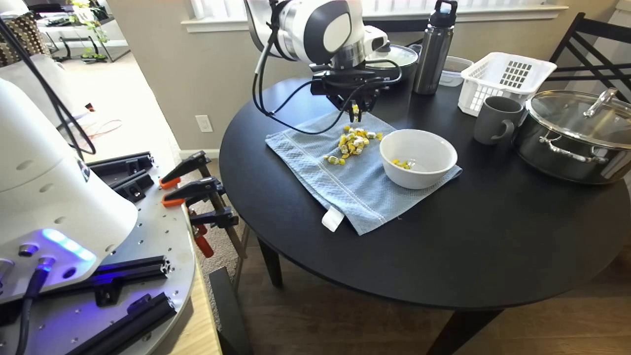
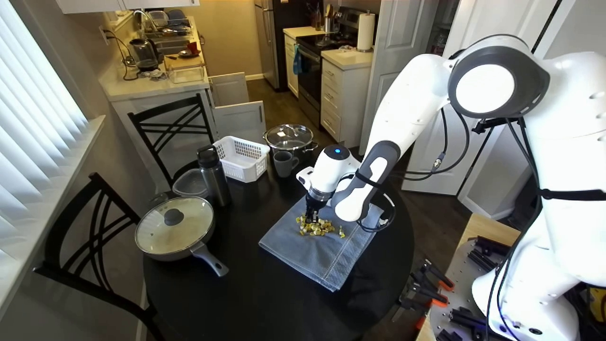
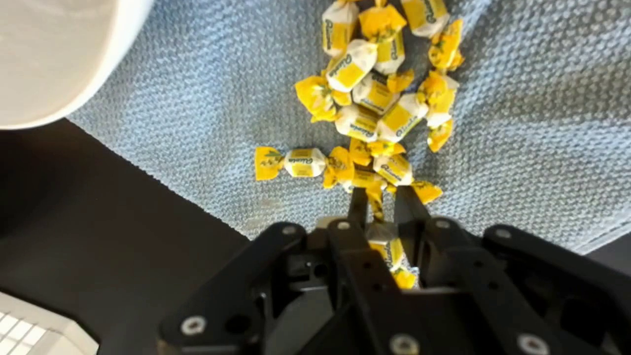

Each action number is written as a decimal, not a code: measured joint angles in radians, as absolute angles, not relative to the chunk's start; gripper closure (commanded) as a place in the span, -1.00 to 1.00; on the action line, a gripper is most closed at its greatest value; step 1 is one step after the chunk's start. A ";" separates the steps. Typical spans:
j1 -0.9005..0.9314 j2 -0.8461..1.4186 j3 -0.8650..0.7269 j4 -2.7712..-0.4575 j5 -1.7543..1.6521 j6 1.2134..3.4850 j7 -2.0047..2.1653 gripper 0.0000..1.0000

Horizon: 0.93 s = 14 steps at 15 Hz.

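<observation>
While wrapped candies (image 3: 375,93) on the blue cloth (image 3: 197,113) read "Ricola", the claw (image 3: 381,197) pinches another yellow-wrapped candy (image 3: 392,250).

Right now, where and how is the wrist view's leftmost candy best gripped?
I'd probably grip that candy by its plump middle, from above, squeezing its long sides: it lies flat, with towel showing along both; its twisted ends look flimsy and one meets the pile.

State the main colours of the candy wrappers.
The candy wrappers are yellow and white, clearest in the wrist view.
</observation>
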<state>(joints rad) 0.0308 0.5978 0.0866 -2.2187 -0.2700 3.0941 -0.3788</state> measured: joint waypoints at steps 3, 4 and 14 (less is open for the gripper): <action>-0.028 0.571 0.133 -2.241 -0.270 3.094 -0.379 0.91; -0.039 0.562 0.133 -2.248 -0.270 3.094 -0.379 0.91; 0.035 0.358 -0.187 -2.348 -0.300 3.090 -0.326 0.12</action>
